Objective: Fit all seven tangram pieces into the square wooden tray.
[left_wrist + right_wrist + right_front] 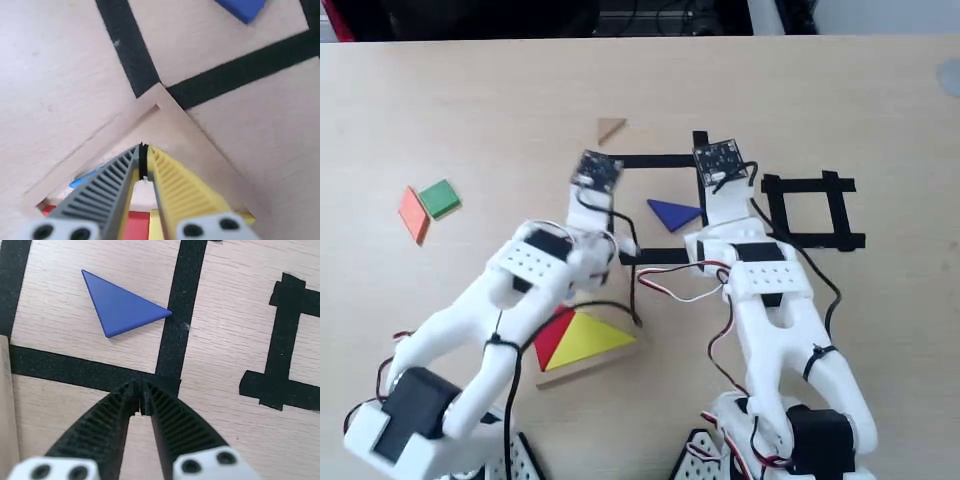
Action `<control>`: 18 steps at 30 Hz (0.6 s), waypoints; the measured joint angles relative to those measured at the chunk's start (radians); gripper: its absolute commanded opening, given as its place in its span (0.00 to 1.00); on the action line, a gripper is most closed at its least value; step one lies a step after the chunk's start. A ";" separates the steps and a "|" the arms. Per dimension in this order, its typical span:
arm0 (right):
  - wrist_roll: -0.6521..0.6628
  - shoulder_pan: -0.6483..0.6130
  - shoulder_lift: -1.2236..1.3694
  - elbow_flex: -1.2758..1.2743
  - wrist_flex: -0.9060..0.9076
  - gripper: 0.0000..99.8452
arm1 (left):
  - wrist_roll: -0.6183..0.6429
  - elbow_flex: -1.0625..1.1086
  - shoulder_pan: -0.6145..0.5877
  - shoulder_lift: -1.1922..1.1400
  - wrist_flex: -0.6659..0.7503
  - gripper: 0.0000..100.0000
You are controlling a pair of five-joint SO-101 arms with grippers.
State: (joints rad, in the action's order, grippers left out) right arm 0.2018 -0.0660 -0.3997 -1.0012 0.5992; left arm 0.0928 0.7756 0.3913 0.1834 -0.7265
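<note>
The square wooden tray (582, 366) lies under my left arm and holds a red piece (552, 335) and a yellow triangle (592, 332). My left gripper (143, 161) is shut and empty, hanging over the tray's far corner (158, 98); a red piece (137, 224) and a light blue piece (84, 180) show beneath it. A blue triangle (121, 307) lies inside a black tape square (656, 160). My right gripper (140, 396) is shut and empty above that square's tape corner, a little short of the blue triangle (675, 212).
A tan triangle (611, 128) lies beyond the tape square. An orange parallelogram (413, 213) and a green square (440, 197) rest at the far left. A second tape square (810, 211) is at the right.
</note>
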 measured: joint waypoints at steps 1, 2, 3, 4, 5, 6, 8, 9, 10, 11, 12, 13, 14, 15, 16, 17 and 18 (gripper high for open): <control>0.000 0.000 0.000 0.000 0.000 0.01 | -0.012 0.012 0.012 0.006 -0.002 0.03; 0.000 0.000 0.000 0.000 0.000 0.01 | -0.018 0.017 0.021 0.008 -0.002 0.03; 0.000 0.000 0.000 0.000 0.000 0.01 | -0.020 0.023 0.025 0.009 -0.002 0.03; 0.000 0.000 0.000 0.000 0.000 0.01 | -0.023 0.025 0.026 0.009 -0.002 0.03; 0.000 0.000 0.000 0.000 0.000 0.01 | -0.025 0.026 0.025 0.006 -0.002 0.03; 0.000 0.000 0.000 0.000 0.000 0.01 | -0.025 0.026 0.025 0.000 -0.002 0.03; 0.000 0.000 0.000 0.000 0.000 0.01 | -0.025 0.025 0.025 -0.034 -0.002 0.03; 0.000 0.000 0.000 0.000 0.000 0.01 | -0.026 0.025 0.025 -0.051 -0.002 0.03; 0.000 0.000 0.000 0.000 0.000 0.01 | -0.026 0.025 0.025 -0.064 -0.002 0.03; 0.000 0.000 0.000 0.000 0.000 0.01 | -0.028 0.020 0.025 -0.080 -0.005 0.03; 0.000 0.000 0.000 0.000 0.000 0.01 | -0.026 0.017 0.025 -0.092 -0.008 0.03; 0.000 0.000 0.000 0.000 0.000 0.01 | -0.026 0.015 0.025 -0.095 -0.011 0.03; 0.000 0.000 0.000 0.000 0.000 0.01 | -0.028 0.012 0.023 -0.098 -0.011 0.03; 0.000 0.000 0.000 0.000 0.000 0.01 | -0.028 0.012 0.018 -0.100 -0.011 0.03; 0.000 0.000 0.000 0.000 0.000 0.01 | -0.035 0.012 0.015 -0.100 -0.011 0.03; 0.000 0.000 0.000 0.000 0.000 0.01 | -0.052 0.012 0.015 -0.100 -0.011 0.03; 0.000 0.000 0.000 0.000 0.000 0.01 | -0.068 0.012 0.017 -0.100 -0.011 0.03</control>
State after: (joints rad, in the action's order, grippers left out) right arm 0.2018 -0.0660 -0.3997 -1.0012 0.5992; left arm 0.0253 0.7879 0.4081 0.0836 -0.7373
